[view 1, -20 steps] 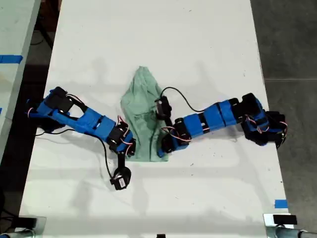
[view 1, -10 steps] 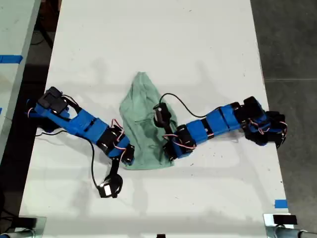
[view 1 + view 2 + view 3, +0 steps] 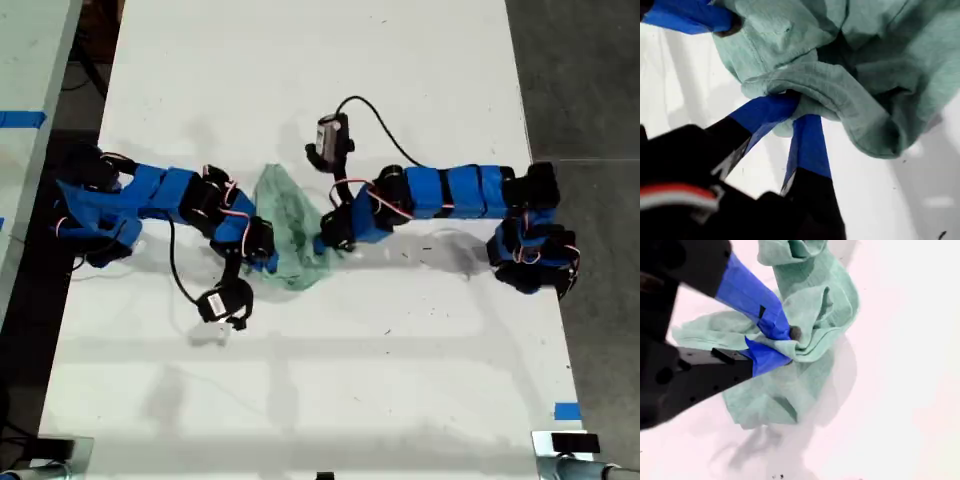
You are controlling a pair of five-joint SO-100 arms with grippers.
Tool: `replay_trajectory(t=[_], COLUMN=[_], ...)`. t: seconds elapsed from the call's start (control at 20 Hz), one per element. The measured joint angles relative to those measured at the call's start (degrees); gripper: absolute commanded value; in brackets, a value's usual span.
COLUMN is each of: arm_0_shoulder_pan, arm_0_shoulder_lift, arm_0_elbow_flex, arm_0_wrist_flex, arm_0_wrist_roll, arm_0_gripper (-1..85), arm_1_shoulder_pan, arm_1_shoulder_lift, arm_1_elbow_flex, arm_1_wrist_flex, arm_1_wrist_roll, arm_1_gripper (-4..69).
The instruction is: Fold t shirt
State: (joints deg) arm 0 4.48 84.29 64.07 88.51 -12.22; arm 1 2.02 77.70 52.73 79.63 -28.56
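Exterior view: t shirt point(image 3: 290, 232) bunched near the middle of the white worktop point(image 3: 320, 80), pinched between two blue arms coming from either side.

First wrist view: first claw point(image 3: 792, 111) clenched on a folded hem of the t shirt point(image 3: 850, 75).

Second wrist view: second claw point(image 3: 782, 345) grasping a crumpled edge of the t shirt point(image 3: 825, 300).

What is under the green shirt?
Under the t shirt only the white table shows. My first gripper and my second gripper pinch it; whatever its bunched folds cover is hidden.
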Motion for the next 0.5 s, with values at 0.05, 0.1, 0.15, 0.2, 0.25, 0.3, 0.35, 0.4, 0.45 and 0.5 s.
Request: replay_trajectory(t=[0.05,0.1,0.15,0.2,0.25,0.3,0.35,0.4,0.45,0.5], arm_0_shoulder_pan=[-2.64,-5.19,-7.73,-10.02,-12.22,-14.24,-16.26,-18.11,-20.13,-22.15], arm_0_shoulder_lift=[-0.09,-0.09,-0.09,-0.09,0.00,0.97,2.46,4.48,6.59,9.40], arm_0_elbow_flex=[0.09,0.09,0.35,2.02,4.31,6.77,9.40,11.78,14.59,18.63], arm_0_wrist_flex=[0.53,1.14,1.76,2.11,2.11,2.11,2.11,2.20,2.11,2.20], arm_0_wrist_roll=[2.11,3.78,5.54,6.77,7.65,8.26,8.88,9.84,10.37,11.16], arm_0_gripper=[-0.3,-0.3,-0.3,-0.3,0.1,5.8,21.9,26.1,27.3,28.0], arm_1_shoulder_pan=[2.55,5.01,7.29,9.49,11.51,13.45,15.12,16.61,18.02,19.25], arm_1_shoulder_lift=[0.00,0.00,0.00,0.00,0.00,0.00,0.00,0.00,0.00,-0.09], arm_1_elbow_flex=[0.00,0.00,0.00,0.00,0.00,0.00,0.00,0.00,0.00,0.00], arm_1_wrist_flex=[-0.09,-0.70,-0.97,-1.14,-1.23,-1.23,-1.23,-1.23,-1.23,-0.62], arm_1_wrist_roll=[-1.32,-2.64,-3.78,-4.83,-5.98,-7.03,-7.91,-8.61,-9.58,-10.37], arm_1_gripper=[0.9,1.0,1.0,1.0,1.0,3.2,11.6,18.4,29.2,36.1])
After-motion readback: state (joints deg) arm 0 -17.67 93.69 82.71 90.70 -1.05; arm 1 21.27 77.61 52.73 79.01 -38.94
